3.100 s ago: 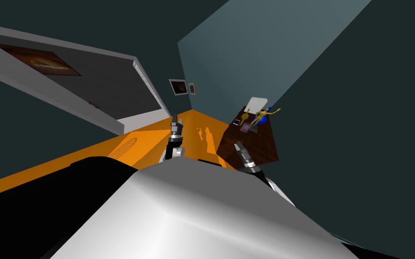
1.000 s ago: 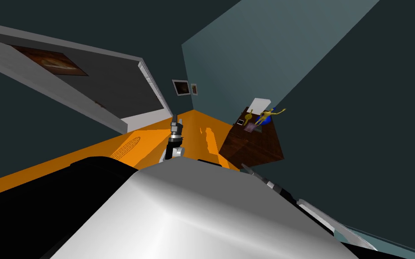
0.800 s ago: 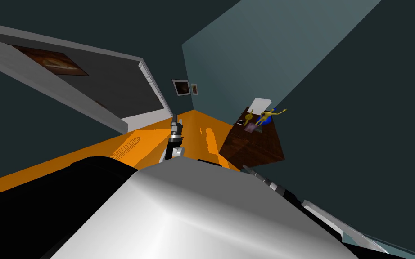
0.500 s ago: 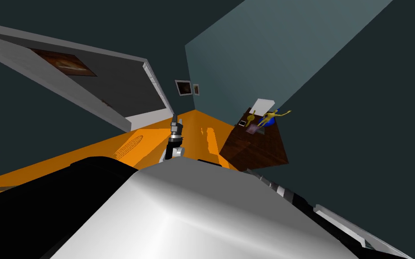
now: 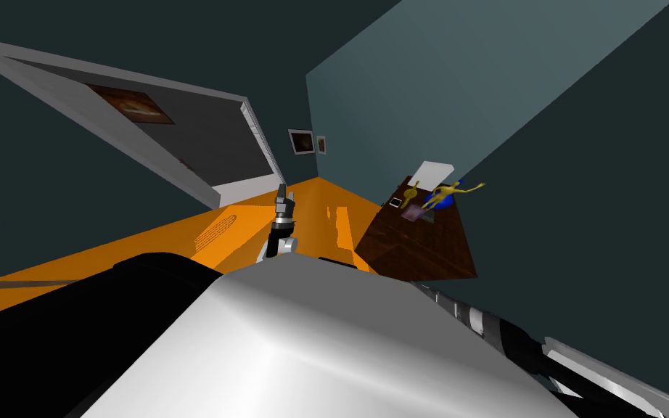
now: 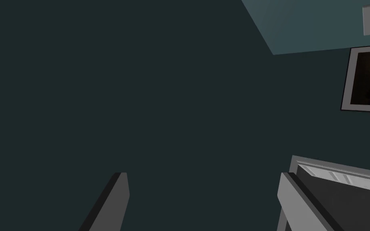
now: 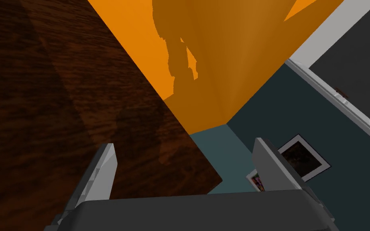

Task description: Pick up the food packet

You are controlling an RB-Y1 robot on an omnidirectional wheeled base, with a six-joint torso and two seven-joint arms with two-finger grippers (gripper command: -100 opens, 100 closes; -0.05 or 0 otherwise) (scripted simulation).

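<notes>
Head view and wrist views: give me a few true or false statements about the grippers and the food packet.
The right gripper is shut on the food packet. False: it is open and holds nothing.
The food packet lies on top of the brown wooden cabinet. True.
The left gripper is open. True.
The floor is grey. False: it is orange.

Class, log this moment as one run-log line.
left hand: open, empty | right hand: open, facing dark wood table | food packet: on table, not yet grasped
</notes>
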